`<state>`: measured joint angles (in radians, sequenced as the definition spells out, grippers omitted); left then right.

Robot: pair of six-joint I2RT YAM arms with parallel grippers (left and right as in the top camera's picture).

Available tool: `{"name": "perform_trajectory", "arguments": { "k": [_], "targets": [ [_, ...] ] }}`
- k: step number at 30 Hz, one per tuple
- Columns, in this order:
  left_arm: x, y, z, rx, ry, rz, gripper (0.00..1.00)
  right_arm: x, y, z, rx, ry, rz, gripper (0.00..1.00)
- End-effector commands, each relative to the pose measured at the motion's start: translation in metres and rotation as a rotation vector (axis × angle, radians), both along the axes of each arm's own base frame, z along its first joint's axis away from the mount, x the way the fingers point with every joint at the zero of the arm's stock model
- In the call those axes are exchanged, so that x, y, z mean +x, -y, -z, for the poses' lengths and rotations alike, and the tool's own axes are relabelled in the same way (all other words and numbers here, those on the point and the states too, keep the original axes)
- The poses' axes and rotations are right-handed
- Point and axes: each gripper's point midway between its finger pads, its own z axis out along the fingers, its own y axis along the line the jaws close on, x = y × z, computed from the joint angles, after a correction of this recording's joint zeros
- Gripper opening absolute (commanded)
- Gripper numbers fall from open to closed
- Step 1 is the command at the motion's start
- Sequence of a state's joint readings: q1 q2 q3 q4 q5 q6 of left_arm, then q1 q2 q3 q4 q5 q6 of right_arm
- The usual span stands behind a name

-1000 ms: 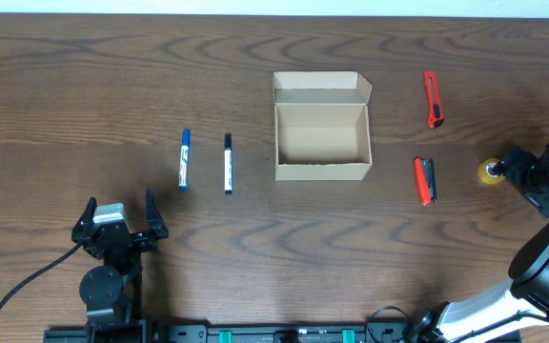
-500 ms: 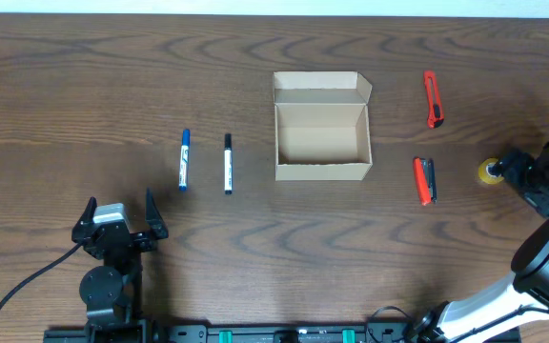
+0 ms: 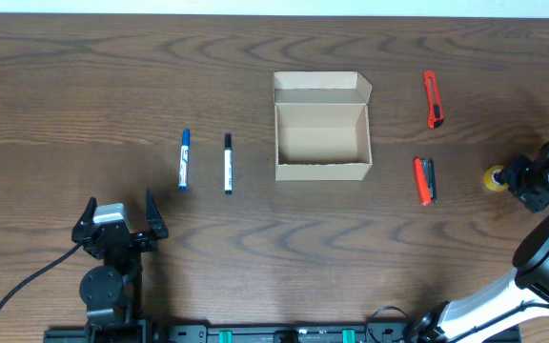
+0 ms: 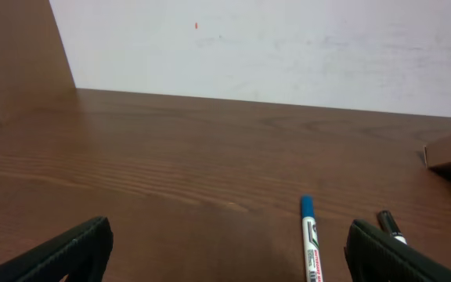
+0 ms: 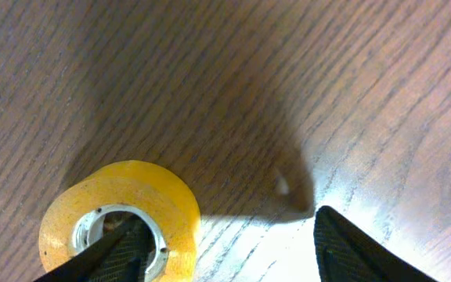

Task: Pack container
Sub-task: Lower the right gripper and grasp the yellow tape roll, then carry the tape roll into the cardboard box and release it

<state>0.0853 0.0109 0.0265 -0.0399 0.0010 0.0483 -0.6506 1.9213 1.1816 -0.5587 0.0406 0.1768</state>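
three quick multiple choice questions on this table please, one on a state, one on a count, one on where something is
1. The tan cardboard box is:
A shut
B open and empty
C open and packed full
2. How many red utility cutters are there?
A one
B two
C four
3. The yellow roll of tape lies:
A in the box
B left of the box
C right of the cutter
Answers: 1 B, the flap is up and the bare floor shows; 2 A, it lies beyond the stapler; 3 C, it sits at the far right.
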Motion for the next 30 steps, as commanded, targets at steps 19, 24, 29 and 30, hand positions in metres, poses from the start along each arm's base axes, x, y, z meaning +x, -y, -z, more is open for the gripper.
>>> {"name": "perform_trajectory", "arguments": {
  "k": [19,24,29,30],
  "targets": [
    [-0.001,-0.002,0.018,-0.014,-0.05,-0.012,0.95,0.025,-0.009,-0.006,0.07,0.118,-0.035,0.02],
    [-0.001,-0.002,0.018,-0.014,-0.05,-0.012,0.95,0.042,-0.016,-0.017,0.114,0.186,-0.066,0.02],
    [-0.001,-0.002,0.018,-0.014,-0.05,-0.012,0.95,0.078,-0.021,-0.066,0.13,0.27,-0.13,0.02],
    [-0.001,-0.002,0.018,-0.014,-0.05,-0.012,0.95,0.087,-0.023,-0.08,0.132,0.287,-0.146,0.02]
  ]
}}
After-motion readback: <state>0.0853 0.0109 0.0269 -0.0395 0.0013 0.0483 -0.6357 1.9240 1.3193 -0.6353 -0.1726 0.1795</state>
